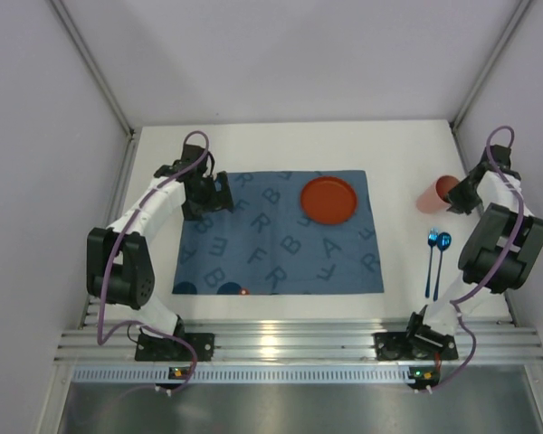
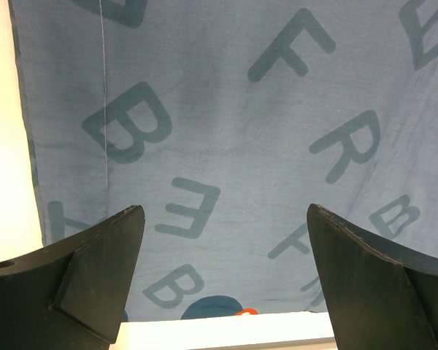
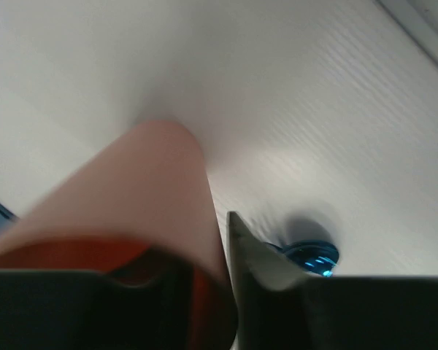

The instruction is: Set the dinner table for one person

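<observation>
My right tool (image 1: 454, 195) pinched the pink cup (image 1: 432, 196) wall, right of frame | left tool (image 2: 225, 215) spread over mat (image 2: 226, 109) | step needed slow lift, firm grip.

Plain pale grey matte wall panels (image 1: 290, 54) close in the back and both sides, meeting at two slanting aluminium corner posts (image 1: 92, 65). They enclose the large matte white rectangular tabletop (image 1: 290, 136). A ribbed aluminium rail (image 1: 290, 342) along its near edge catches soft overhead glare. Below it lies a brushed grey metal sheet (image 1: 290, 402).
</observation>
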`<state>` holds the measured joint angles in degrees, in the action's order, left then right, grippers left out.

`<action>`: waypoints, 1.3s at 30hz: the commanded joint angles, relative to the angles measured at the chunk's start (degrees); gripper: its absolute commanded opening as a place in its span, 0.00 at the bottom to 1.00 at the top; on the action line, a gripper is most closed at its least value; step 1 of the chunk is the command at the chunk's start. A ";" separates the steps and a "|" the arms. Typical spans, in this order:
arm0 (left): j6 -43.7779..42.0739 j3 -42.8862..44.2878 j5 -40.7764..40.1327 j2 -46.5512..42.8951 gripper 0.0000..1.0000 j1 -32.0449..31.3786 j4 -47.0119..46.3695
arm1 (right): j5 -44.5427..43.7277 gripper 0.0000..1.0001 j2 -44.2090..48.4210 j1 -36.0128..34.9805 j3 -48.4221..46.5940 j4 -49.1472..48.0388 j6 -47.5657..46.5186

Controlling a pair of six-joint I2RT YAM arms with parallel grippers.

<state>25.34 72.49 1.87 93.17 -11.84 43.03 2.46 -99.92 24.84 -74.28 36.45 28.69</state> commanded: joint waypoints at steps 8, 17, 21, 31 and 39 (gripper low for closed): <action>-1.96 3.97 -5.29 -2.90 0.98 0.32 0.65 | -5.96 0.00 2.27 -14.01 -20.41 6.96 -2.06; 1.37 3.19 -7.67 -8.07 0.98 3.75 1.45 | -2.81 0.00 -9.31 -43.71 -38.46 11.45 2.43; 1.38 0.73 -8.37 -10.63 0.98 4.36 1.45 | 0.88 0.00 -22.99 -53.66 -47.60 13.73 2.16; 1.55 -3.05 -8.37 -15.56 0.99 4.63 1.54 | -2.19 0.00 -30.96 -56.83 -58.45 20.68 0.32; 1.11 -5.34 -4.34 -15.74 0.98 4.63 -1.27 | -10.54 0.00 -17.69 -50.16 -41.75 19.72 -1.53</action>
<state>26.85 68.18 -5.04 78.59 -7.49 44.49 -4.10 -124.60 -29.21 -118.10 56.38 28.08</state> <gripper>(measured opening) 0.985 0.124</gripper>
